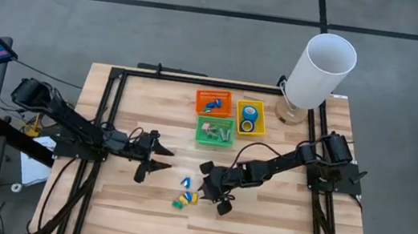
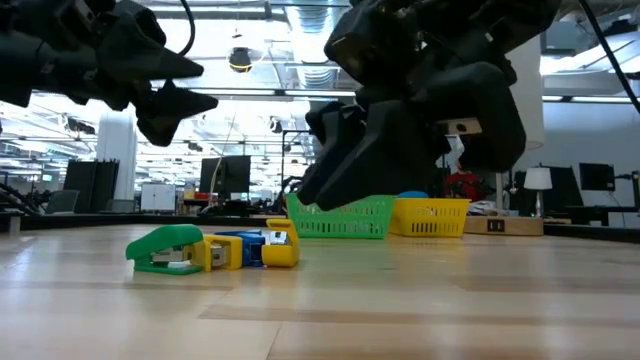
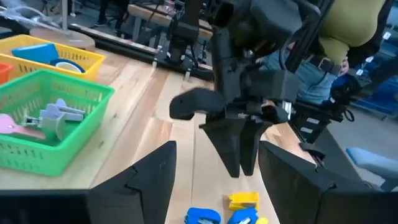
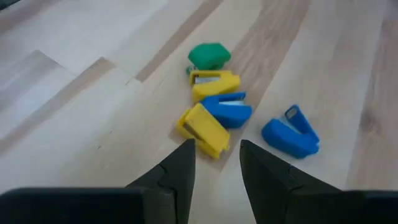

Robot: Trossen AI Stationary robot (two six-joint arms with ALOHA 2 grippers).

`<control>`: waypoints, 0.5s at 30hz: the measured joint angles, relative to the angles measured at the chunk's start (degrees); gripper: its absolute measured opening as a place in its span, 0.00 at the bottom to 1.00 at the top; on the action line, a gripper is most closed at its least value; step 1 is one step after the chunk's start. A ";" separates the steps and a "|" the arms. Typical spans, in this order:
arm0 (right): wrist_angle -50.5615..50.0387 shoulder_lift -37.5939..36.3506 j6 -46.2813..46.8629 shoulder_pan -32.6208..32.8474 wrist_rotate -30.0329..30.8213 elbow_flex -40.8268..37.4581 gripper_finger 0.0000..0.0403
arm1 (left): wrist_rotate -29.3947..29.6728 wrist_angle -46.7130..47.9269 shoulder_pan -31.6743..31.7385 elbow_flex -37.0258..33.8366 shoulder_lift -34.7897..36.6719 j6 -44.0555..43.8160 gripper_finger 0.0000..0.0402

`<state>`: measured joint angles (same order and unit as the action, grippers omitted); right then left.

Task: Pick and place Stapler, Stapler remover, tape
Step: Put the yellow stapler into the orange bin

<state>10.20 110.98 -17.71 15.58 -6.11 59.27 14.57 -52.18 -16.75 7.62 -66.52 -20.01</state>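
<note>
Several small staplers lie in a loose pile on the wooden table: green [image 4: 209, 55], yellow [image 4: 214, 83], blue [image 4: 227, 109], yellow [image 4: 202, 129] and blue [image 4: 290, 134]. The pile also shows in the high view [image 1: 186, 195]. My right gripper [image 4: 217, 162] slants down just short of the nearer yellow stapler, its fingers a little apart with nothing between them. My left gripper [image 1: 156, 159] hovers open to the left of the pile. Two blue tape rolls [image 1: 248, 119] lie in the yellow basket [image 1: 262, 108]. Pale stapler removers [image 3: 56, 115] lie in the green basket [image 3: 68, 84].
An orange basket [image 1: 214, 93] with small blue staplers stands at the far side beside the green and yellow ones. A tall white cylinder [image 1: 320, 71] stands at the far right corner. A person [image 3: 354, 31] stands beyond the table's right side. Bare wood lies toward the near edge.
</note>
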 joint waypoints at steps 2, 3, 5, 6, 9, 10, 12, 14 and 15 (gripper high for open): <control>1.22 0.00 -1.23 0.03 -0.08 0.00 0.29 | 0.00 -2.12 -0.05 0.00 -1.88 -0.48 0.53; 1.55 0.00 -1.81 0.03 -0.36 0.02 0.29 | 0.00 -3.10 -0.05 0.00 -2.73 -0.91 0.53; 1.59 0.00 -2.40 -0.06 -1.68 0.02 0.29 | 0.00 -4.83 -0.05 0.00 -4.43 -1.42 0.53; 1.65 0.00 -2.40 -0.23 -1.93 0.02 0.29 | 0.02 -5.66 -0.03 0.05 -5.22 -1.54 0.54; 2.27 0.02 -2.41 -0.77 -3.08 0.02 0.29 | 0.02 -7.82 -0.03 0.09 -7.23 -1.73 0.54; 2.59 0.02 -2.41 -0.99 -3.13 0.02 0.29 | 0.02 -8.41 -0.03 0.11 -7.84 -1.70 0.54; 2.99 0.02 -2.40 -1.47 -3.17 0.02 0.29 | 0.04 -9.11 -0.03 0.10 -8.73 -1.43 0.53; 3.20 0.02 -2.39 -2.10 -3.27 0.02 0.29 | 0.32 -10.17 -0.03 0.11 -9.48 -1.38 0.53; 3.81 0.04 -2.37 -2.46 -3.71 0.02 0.29 | 0.54 -10.42 -0.03 0.11 -9.75 -1.34 0.54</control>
<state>14.01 111.02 -20.08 13.12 -9.82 59.29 15.11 -62.60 -16.78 7.73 -76.27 -21.35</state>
